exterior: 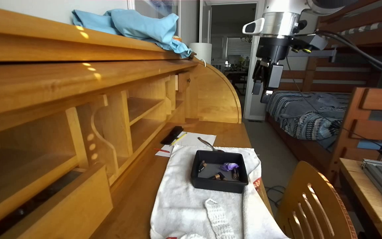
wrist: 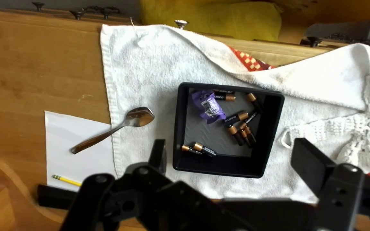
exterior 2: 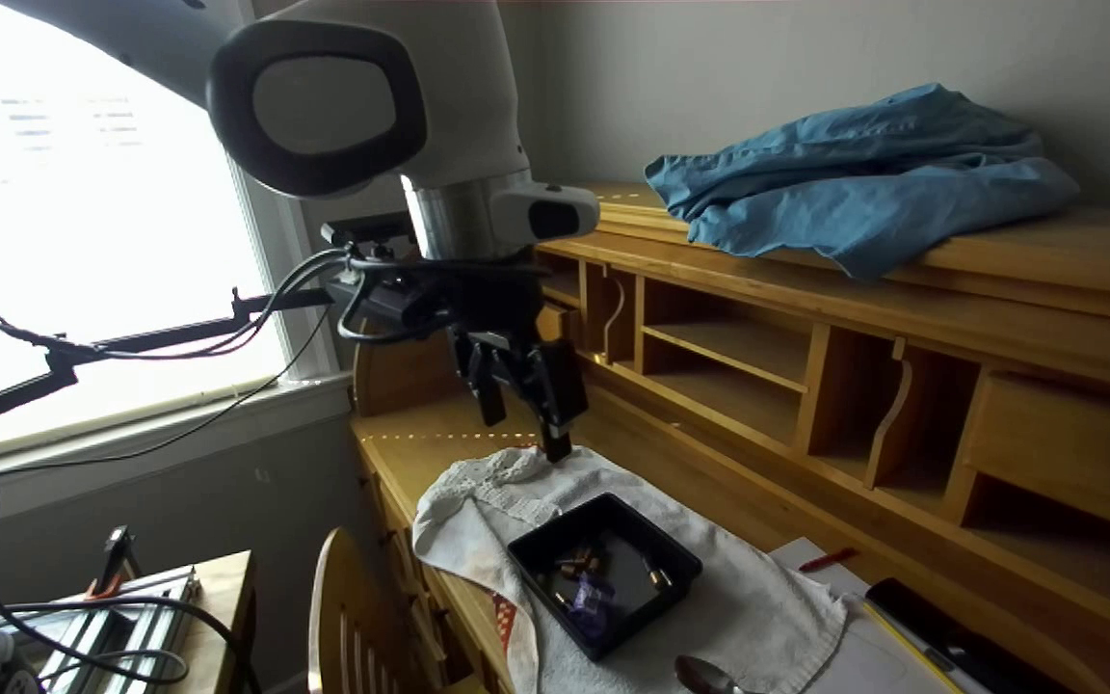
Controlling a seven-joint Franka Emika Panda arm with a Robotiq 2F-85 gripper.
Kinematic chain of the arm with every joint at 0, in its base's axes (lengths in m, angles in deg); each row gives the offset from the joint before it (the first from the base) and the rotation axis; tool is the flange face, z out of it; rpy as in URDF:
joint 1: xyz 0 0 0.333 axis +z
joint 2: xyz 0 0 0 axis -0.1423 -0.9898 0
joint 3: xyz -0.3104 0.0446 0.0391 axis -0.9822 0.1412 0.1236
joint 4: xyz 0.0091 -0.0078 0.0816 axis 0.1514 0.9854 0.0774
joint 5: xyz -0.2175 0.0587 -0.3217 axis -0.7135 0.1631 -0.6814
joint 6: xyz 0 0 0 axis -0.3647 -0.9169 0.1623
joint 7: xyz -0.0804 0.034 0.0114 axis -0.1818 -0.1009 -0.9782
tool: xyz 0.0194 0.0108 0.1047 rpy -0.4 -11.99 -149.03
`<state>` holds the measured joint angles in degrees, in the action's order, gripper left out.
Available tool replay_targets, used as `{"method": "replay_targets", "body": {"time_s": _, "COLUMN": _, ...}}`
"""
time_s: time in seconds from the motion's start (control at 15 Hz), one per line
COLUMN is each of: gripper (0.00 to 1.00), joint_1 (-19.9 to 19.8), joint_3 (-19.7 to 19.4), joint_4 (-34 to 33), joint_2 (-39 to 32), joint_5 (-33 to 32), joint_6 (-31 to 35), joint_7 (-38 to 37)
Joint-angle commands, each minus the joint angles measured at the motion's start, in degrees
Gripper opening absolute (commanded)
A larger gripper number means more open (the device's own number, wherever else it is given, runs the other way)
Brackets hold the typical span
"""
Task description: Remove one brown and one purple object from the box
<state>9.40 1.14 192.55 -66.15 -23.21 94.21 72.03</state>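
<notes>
The box is a small black tray lying on a white towel; its wall shows in the wrist view (wrist: pixel 180 128) and in both exterior views (exterior: pixel 217 184) (exterior 2: pixel 651 609). A purple wrapped piece (wrist: pixel 208 106) lies in the box's upper left corner in the wrist view; it also shows in both exterior views (exterior: pixel 229 166) (exterior 2: pixel 592 602). Several black batteries with copper-brown ends (wrist: pixel 235 118) lie around it in the box. No other brown object shows in the box. My gripper (wrist: pixel 233 155) is open and empty, well above the desk in both exterior views (exterior: pixel 262 93) (exterior 2: pixel 524 427).
A metal spoon (wrist: pixel 140 117) lies on the towel (wrist: pixel 146 77) and white paper (wrist: pixel 75 134) beside the box. A yellow pencil (wrist: pixel 67 180), red pen (exterior: pixel 162 150) and dark slab (exterior: pixel 172 135) are near the paper. Desk shelves (exterior: pixel 144 109) rise along one side; a chair (exterior: pixel 310 202) stands opposite.
</notes>
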Motion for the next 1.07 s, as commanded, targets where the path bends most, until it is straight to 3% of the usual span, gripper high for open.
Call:
{"method": "replay_targets", "body": {"time_s": 0.0, "gripper": 1.0, "joint_1": 1.6, "joint_3": -1.4, "joint_4": -0.2, "joint_2": -2.7, "joint_5": 4.9, "joint_6": 3.7, "joint_7": 4.7}}
{"method": "replay_targets", "body": {"time_s": 0.4, "gripper": 1.0, "joint_1": 2.4, "joint_3": -2.4, "joint_4": -3.4, "joint_2": -8.0, "joint_5": 12.8, "joint_6": 3.0, "joint_7": 11.8}}
{"method": "replay_targets", "body": {"time_s": 0.67, "gripper": 1.0, "joint_1": 1.6, "joint_3": -1.7, "joint_4": -7.8, "joint_2": -12.4, "joint_5": 12.7, "joint_6": 0.6, "joint_7": 11.8}}
{"method": "replay_targets", "body": {"time_s": 0.73, "gripper": 1.0, "joint_1": 1.2, "joint_3": -1.0, "joint_4": -4.3, "joint_2": -9.5, "joint_5": 11.1, "joint_6": 3.0, "joint_7": 9.8}}
{"method": "replay_targets", "body": {"time_s": 1.0, "gripper": 1.0, "joint_1": 0.9, "joint_3": -0.7, "joint_4": -6.8, "joint_2": -12.0, "joint_5": 11.1, "joint_6": 2.0, "joint_7": 10.0}}
